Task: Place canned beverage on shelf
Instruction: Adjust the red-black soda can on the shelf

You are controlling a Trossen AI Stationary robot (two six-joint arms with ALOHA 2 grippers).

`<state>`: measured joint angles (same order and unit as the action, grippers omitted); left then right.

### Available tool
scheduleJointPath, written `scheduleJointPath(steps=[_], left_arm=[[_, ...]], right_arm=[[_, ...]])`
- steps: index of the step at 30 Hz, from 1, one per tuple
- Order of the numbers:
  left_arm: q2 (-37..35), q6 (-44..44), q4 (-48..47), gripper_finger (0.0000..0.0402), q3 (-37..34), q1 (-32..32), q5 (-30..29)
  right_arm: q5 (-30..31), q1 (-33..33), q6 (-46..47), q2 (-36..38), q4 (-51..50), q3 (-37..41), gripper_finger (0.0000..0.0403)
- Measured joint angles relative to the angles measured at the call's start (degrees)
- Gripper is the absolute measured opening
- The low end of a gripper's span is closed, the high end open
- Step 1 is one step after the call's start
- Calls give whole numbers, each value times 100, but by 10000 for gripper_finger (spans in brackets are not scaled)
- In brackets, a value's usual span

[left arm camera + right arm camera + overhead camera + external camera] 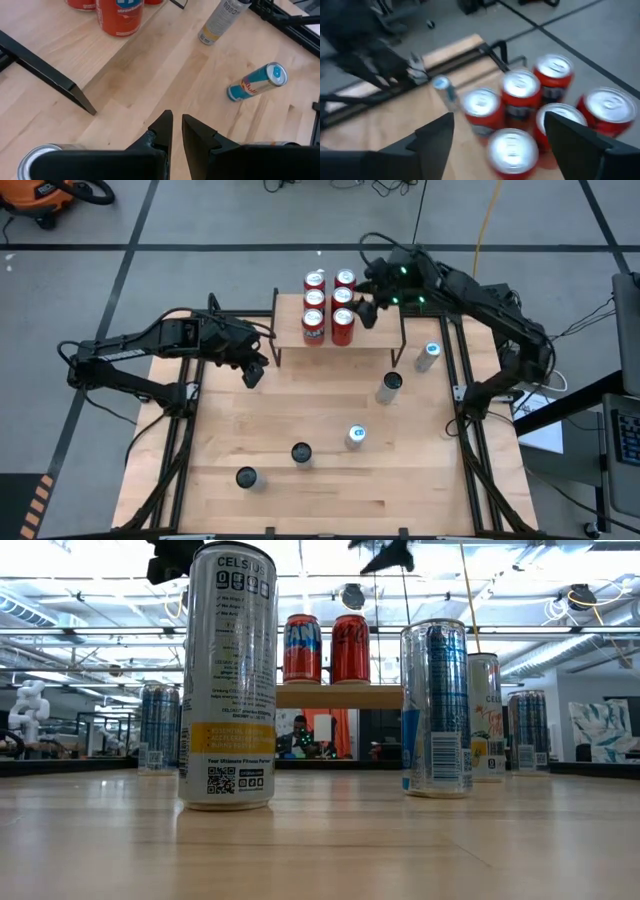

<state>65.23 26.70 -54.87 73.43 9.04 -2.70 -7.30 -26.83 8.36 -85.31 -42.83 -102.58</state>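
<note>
Six red cans (329,307) on shelf (290,330)

Six red cans (329,307) are counted on the shelf (290,332), set in two rows of three. Five slim cans (389,388) are counted on the table (320,480). Two arms are seen.

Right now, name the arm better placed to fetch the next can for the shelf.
Left. The left gripper hangs empty above the table where slim cans stand; the right gripper is open over the red cans on the shelf.
</note>
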Motion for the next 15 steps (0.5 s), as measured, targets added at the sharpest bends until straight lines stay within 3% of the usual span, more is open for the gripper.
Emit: scheduleJointPath(steps=[6, 15], left_arm=[[0, 288, -4, 42, -2, 0, -45], [0, 304, -4, 42, -2, 0, -285]], right_arm=[[-378, -661, -779, -509, 52, 6, 213], [-931, -916, -843, -1188, 304, 6, 80]])
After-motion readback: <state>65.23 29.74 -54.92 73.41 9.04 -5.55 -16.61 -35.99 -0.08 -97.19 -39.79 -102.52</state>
